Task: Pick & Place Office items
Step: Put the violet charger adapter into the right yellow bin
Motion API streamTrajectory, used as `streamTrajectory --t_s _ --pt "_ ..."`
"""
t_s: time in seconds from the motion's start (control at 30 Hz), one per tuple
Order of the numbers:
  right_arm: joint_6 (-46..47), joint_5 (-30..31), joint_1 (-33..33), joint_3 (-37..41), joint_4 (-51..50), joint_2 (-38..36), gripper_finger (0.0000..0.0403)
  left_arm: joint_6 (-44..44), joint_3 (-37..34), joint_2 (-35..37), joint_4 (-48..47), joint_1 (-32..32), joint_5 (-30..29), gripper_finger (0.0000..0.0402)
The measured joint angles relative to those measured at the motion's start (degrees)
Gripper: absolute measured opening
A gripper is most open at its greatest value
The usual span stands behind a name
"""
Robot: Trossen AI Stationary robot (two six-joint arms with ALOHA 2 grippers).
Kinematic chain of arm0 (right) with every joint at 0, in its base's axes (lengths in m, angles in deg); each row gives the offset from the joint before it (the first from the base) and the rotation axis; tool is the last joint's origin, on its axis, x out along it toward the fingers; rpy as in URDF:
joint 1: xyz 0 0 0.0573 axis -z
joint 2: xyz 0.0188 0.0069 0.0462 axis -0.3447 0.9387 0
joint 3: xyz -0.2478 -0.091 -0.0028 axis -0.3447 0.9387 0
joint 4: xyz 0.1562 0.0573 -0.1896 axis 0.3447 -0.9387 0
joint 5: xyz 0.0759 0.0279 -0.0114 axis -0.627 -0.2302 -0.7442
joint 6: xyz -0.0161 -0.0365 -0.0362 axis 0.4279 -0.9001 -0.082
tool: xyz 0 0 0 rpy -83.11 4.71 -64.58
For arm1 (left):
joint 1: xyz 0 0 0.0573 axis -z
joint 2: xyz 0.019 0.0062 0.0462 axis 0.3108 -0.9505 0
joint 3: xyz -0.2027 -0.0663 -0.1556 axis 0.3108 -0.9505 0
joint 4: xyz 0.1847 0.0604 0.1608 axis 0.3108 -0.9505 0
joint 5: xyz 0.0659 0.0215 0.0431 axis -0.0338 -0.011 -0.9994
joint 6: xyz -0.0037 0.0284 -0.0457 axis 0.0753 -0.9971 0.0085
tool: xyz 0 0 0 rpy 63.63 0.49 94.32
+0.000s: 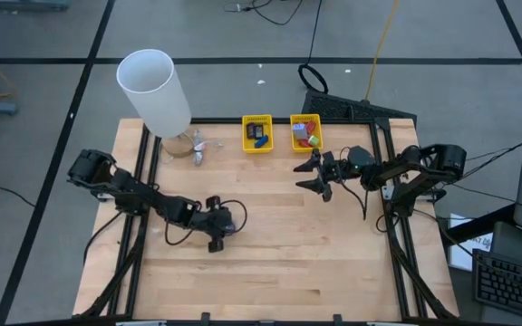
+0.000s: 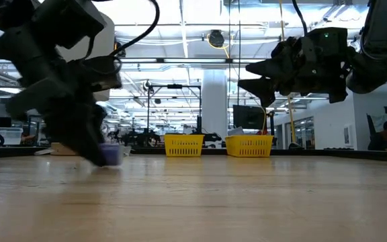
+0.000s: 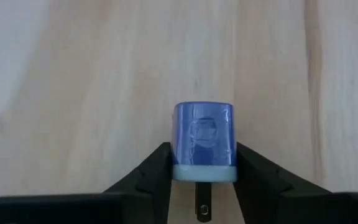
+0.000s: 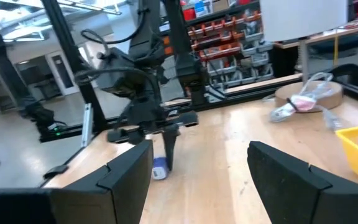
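My left gripper (image 1: 217, 228) is low over the table's middle, left of centre, shut on a small blue block (image 3: 204, 134) with a pale base and a metal prong. The low view shows that block (image 2: 110, 155) right at the tabletop. The right wrist view shows it (image 4: 160, 168) below the left arm's fingers. My right gripper (image 1: 317, 174) hangs open above the table near the right yellow basket and holds nothing. Other tiny items lie in the baskets: black and blue ones (image 1: 257, 134) in the left, red and green ones (image 1: 308, 134) in the right. My left gripper pinches the blue block between its two fingers, which lie on two opposite side faces near its pale base end (image 3: 204, 174). The fingers (image 3: 157, 171) slant down from above. The block's far end points at the tabletop; I cannot tell whether it touches the wood.
Two yellow mesh baskets (image 1: 246, 145) (image 1: 294, 145) stand side by side at the far edge. A tall white cylinder (image 1: 155, 91) rises at the far left corner, with a tape roll and a clear wrapper (image 1: 194, 147) beside it. Bare wood lies between the arms and toward the near edge.
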Motion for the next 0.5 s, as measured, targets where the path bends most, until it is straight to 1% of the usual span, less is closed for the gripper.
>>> streamTrajectory --t_s 0.07,0.17,0.3,0.37,0.43,0.5 --pt "-0.82 0.09 -0.29 0.00 -0.43 0.00 0.0253 -1.08 0.02 0.03 4.57 -0.77 -0.73 0.0135" --pt "-5.00 1.03 -2.48 0.00 -0.77 0.00 0.0253 -1.83 0.09 0.09 11.51 -2.24 -0.82 0.0140" --pt "-16.97 7.75 -8.29 -0.24 -1.64 0.00 0.0253 1.16 0.11 0.09 22.57 -5.16 -0.14 0.0167" --pt "-23.20 11.55 -11.55 -1.30 -3.75 0.00 0.0253 4.46 0.13 0.11 27.69 -7.13 3.41 0.0166" --pt "-28.14 15.53 -14.44 -3.08 -7.31 0.00 0.0253 8.38 0.18 0.12 32.03 -9.17 8.95 0.0154" --pt "-31.49 20.31 -17.07 -5.79 -13.29 0.00 0.0253 11.86 0.25 0.12 35.46 -10.87 13.90 0.0139"
